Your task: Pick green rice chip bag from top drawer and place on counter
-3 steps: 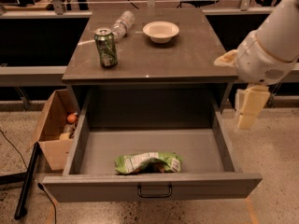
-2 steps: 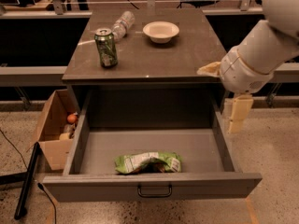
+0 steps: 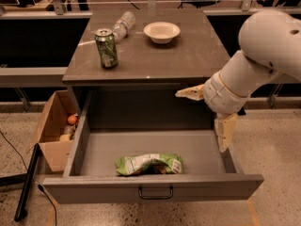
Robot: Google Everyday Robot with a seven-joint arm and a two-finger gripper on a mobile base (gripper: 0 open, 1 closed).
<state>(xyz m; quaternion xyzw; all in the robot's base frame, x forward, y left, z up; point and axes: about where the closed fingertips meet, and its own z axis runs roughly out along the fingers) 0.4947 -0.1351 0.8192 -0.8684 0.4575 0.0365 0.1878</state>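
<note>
Claw point(image 3: 200, 122), right of centre, beside the right wall of the open drawer and well apart from the bag: its two fingers stand wide apart, one pointing left and one pointing down, holding nothing. Green rice chip bag point(image 3: 149, 164), lower centre, lies flat and crumpled on the floor of the top drawer point(image 3: 77, 147), just behind the front panel and above the handle point(image 3: 155, 192). It is judged light, soft and slippery, a foil skin that buckles under pressure around brittle contents. A gentle hold across the narrow width near the middle seems best, since the front panel crowds the near side. Bench point(image 3: 188, 60), upper centre, carries a green can point(image 3: 106, 48), a bowl point(image 3: 162, 32) and a plastic bottle point(image 3: 123, 23). Cardboard box point(image 3: 49, 126), left.
</note>
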